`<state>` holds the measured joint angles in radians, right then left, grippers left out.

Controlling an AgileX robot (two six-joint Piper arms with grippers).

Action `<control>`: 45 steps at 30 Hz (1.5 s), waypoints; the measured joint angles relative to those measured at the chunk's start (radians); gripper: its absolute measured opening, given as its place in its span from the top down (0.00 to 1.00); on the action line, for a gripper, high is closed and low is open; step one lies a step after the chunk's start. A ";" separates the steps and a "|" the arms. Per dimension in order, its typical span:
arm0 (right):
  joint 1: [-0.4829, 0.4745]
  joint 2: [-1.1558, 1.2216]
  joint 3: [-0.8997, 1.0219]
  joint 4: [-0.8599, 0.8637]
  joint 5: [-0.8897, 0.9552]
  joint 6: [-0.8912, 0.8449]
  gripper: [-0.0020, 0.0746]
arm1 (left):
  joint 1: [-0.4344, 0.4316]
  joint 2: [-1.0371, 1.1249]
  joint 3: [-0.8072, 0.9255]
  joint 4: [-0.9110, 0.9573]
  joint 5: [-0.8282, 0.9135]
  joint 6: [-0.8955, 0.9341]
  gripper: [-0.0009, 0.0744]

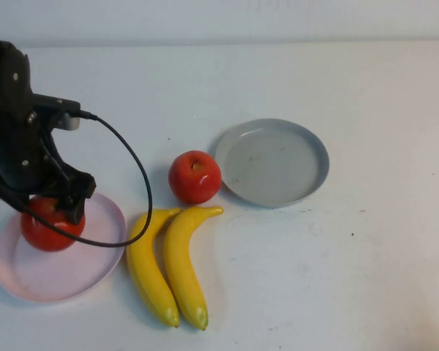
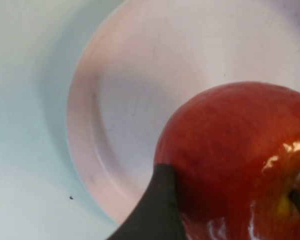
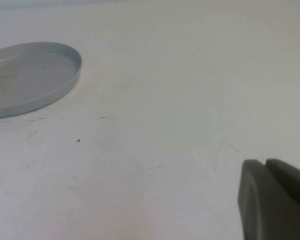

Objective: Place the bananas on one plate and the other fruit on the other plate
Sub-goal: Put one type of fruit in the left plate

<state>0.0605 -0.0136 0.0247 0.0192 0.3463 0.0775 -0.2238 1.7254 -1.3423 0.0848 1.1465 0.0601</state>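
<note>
Left gripper (image 1: 53,212) holding an apple (image 1: 47,227) just above the pink plate (image 1: 58,274); right gripper (image 3: 266,200) clenched, empty, above bare table (image 3: 190,100).

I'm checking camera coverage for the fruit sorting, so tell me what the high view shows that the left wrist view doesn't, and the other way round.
Only the high view shows the two curved yellow bananas lying on the white table, the second glossy red apple beside the round grey plate, and the left gripper with its jaws gripping the apple over the pink plate. The right gripper is outside it, shut.

Only the left wrist view shows that apple's stem dimple up close.

Both share the round pale pink plate and the glossy red apple held over it.
</note>
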 joint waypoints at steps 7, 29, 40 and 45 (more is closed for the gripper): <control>0.000 0.000 0.000 0.000 0.000 0.000 1.00 | 0.000 -0.002 -0.031 0.034 0.063 -0.088 0.17; 0.000 0.000 0.000 0.000 0.000 0.000 1.00 | 0.010 0.063 -0.033 0.051 0.068 -0.158 0.17; 0.000 0.000 0.000 0.000 0.000 0.000 1.00 | 0.017 0.063 -0.033 0.048 0.068 -0.162 0.17; 0.000 0.000 0.000 0.000 0.000 0.000 1.00 | 0.021 0.039 -0.033 0.026 0.068 -0.162 0.17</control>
<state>0.0605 -0.0136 0.0247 0.0192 0.3463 0.0775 -0.2026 1.7648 -1.3755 0.1112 1.2146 -0.1020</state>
